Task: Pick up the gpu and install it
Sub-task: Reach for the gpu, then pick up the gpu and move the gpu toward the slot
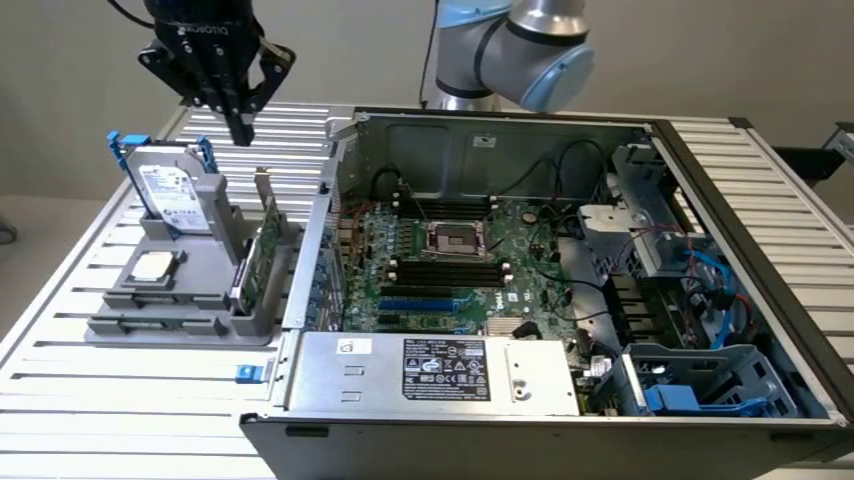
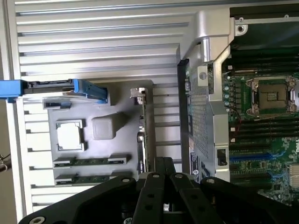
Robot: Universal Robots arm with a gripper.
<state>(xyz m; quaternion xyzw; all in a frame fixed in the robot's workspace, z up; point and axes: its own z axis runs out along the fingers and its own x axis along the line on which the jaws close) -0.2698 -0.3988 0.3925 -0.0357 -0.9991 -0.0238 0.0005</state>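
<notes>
The claw (image 1: pixel 240 131) hangs in the air with its fingers pressed together, and it holds nothing. It is over the gray holder (image 1: pixel 160 326). The gpu (image 1: pixel 263 250) stands on its thin edge in a slot along the holder's edge, just beside the open computer case (image 1: pixel 441 372). 1 hard drive (image 1: pixel 179 190) stands in the holder too.

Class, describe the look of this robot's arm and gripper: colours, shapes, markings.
The arm has rounded silver-grey joints with pale blue caps. The gripper is black, built of linked bars with round pivot holes, and bears white lettering on its body.
</notes>
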